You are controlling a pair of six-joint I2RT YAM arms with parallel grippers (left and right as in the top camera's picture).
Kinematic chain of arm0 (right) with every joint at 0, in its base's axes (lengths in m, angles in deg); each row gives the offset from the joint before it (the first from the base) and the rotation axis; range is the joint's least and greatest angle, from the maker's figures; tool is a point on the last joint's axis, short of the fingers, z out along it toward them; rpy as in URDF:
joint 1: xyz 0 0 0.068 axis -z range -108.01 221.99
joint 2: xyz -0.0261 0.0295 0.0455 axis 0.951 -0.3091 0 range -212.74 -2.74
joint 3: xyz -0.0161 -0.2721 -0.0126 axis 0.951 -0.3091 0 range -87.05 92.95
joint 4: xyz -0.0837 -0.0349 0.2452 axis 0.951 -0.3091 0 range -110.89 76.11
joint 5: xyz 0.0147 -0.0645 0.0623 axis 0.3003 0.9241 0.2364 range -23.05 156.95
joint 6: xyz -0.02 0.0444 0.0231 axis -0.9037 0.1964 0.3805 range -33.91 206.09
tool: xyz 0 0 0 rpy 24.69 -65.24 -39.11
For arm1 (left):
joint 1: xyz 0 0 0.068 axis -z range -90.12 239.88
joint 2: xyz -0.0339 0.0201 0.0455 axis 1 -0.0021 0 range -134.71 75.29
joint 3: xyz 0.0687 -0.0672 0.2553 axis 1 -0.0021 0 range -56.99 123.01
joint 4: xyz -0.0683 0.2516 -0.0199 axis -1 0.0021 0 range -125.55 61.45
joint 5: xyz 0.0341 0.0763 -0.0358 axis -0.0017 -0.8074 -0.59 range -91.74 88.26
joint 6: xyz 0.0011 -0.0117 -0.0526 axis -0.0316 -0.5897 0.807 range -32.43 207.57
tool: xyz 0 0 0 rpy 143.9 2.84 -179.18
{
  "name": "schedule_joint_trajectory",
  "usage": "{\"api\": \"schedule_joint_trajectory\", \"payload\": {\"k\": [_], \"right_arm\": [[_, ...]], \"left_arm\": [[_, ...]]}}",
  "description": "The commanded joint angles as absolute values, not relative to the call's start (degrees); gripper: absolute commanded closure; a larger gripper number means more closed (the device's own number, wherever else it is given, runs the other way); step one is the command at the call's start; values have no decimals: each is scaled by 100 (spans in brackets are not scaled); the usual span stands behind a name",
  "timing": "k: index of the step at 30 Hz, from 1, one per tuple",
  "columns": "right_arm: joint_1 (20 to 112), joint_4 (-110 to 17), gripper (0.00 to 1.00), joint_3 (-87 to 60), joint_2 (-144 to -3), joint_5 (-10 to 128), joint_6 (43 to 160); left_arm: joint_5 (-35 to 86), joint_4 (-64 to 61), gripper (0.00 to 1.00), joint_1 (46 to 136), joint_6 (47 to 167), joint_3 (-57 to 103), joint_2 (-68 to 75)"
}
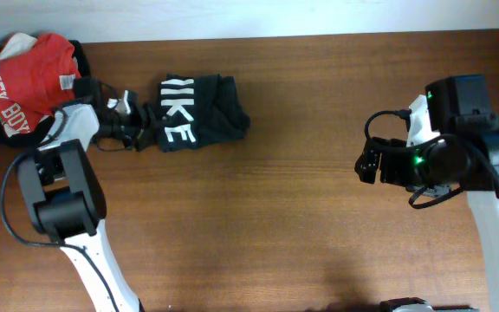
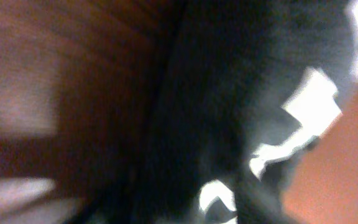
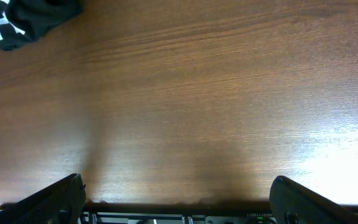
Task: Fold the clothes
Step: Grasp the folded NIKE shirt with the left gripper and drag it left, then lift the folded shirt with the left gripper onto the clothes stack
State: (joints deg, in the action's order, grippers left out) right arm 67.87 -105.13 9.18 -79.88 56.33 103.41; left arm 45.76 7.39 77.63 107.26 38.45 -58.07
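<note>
The black shirt (image 1: 199,111) lies bunched at the table's back left, with white block letters "IKE" facing up. My left gripper (image 1: 137,121) is at the shirt's left edge and touches the fabric. The left wrist view is blurred and filled with the black cloth (image 2: 229,93) and bits of white lettering; its fingers do not show. My right gripper (image 1: 366,165) hovers over bare table at the right, open and empty, its fingers wide apart (image 3: 178,182). A corner of the shirt (image 3: 23,22) shows far off in the right wrist view.
A red shirt with white lettering (image 1: 24,78) lies heaped on dark cloth at the back left corner, just behind the left arm. The wooden table (image 1: 275,217) stretches between the two arms. Its far edge runs close behind the shirts.
</note>
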Motion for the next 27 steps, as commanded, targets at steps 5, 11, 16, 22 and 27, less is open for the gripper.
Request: {"api": "schedule_joint_trajectory", "payload": {"k": [5, 11, 16, 22, 27], "right_arm": [[6755, -10599, 1, 999, -8224, 5708, 10284], [6755, -10631, 1, 999, -8224, 5703, 10289], [6755, -10695, 1, 999, -8224, 5703, 10289], [6755, -10717, 1, 999, -8224, 5708, 10284], [6755, -10754, 1, 999, -8224, 5712, 10282]], "left_arm": [[2710, 99, 1, 7695, 10448, 3584, -6203], [2944, -972, 16, 8292, 9110, 3584, -6463], [2948, -1125, 42, 8624, 9069, 3584, -6566], [2277, 261, 99, 8432, 8470, 4848, -6559], [279, 2269, 100, 8288, 7749, 7337, -6559]]}}
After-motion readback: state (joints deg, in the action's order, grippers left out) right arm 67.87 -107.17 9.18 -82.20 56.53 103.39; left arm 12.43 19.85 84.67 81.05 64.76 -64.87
